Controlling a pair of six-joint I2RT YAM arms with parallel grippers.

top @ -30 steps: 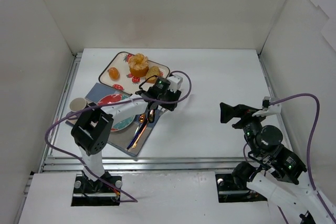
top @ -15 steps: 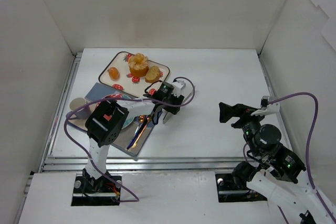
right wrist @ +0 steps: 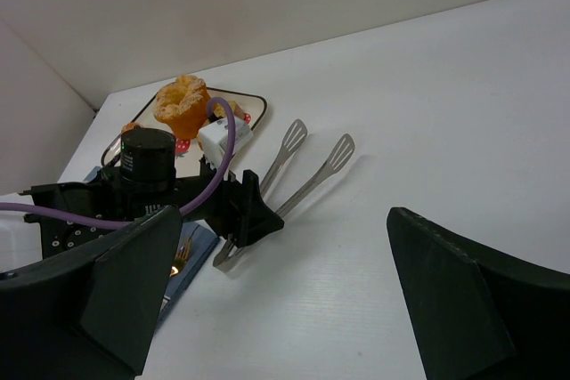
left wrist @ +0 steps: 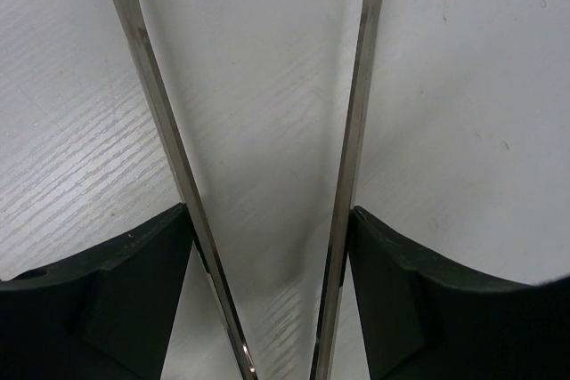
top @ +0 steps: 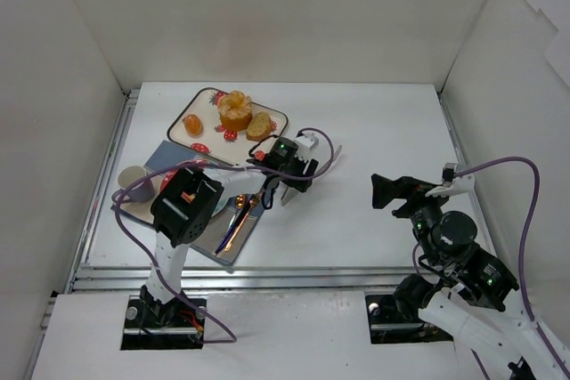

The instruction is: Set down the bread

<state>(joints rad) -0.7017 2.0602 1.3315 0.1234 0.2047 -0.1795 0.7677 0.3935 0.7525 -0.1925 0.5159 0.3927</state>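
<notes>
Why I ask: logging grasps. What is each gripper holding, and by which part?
Left gripper clamps metal tongs near their handle end, slotted tips empty. Right gripper holds nothing.

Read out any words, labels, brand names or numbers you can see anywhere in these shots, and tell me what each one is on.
No text can be read in any view.
The tray shows only strawberry pictures, no lettering.
The white box on the left wrist and the tongs show no print that can be made out.
</notes>
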